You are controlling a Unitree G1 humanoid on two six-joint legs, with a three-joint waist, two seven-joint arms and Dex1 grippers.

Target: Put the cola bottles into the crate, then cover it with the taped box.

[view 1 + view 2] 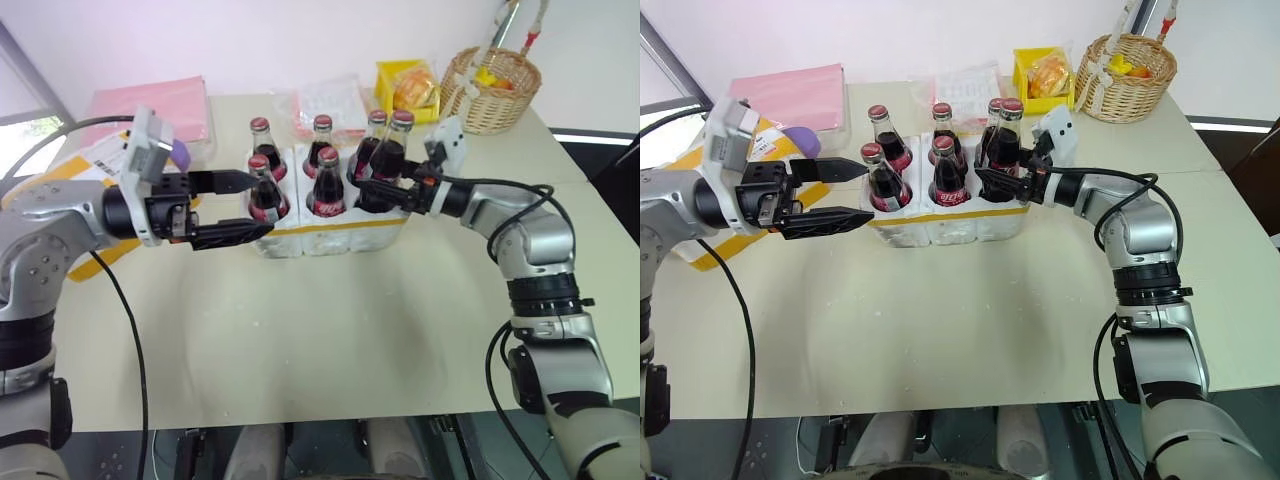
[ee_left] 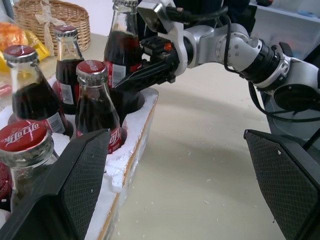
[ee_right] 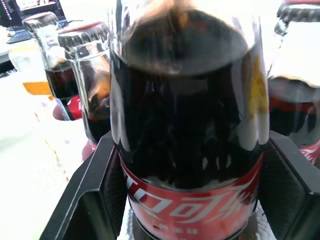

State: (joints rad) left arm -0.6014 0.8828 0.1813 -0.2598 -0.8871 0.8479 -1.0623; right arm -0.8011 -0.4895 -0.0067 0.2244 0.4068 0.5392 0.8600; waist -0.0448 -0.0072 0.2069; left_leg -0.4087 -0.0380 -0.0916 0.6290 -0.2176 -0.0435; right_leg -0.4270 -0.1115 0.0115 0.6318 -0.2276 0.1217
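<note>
**Six bottles at the crate, one of them in your right gripper**

Count the cola bottles (image 1: 328, 183) and you get six, all at the crate (image 1: 330, 232), which sits on the table (image 1: 300, 330) in two rows of three. Five stand free in their wells. The sixth, the near bottle at the crate's right end, is the one your right gripper (image 1: 372, 188) has clamped: its two black fingers (image 3: 90, 200) press either side of the bottle's red label, and the bottle stands upright with its base down at the well.

Your left gripper (image 1: 230, 208) is spread wide and holds nothing. It points level toward the crate's left end, with its fingers (image 2: 75, 180) on either side of the near-left bottle's height but not touching it.

The taped box (image 1: 700, 235) lies behind your left arm on the table's left side, well apart from the crate, mostly hidden; you can see two yellow bands and part of its label.

At the far edge you have one pink folder (image 1: 150, 108), one clear plastic packet (image 1: 335, 100), one yellow tray (image 1: 405, 85) and one wicker basket (image 1: 490, 90).
</note>
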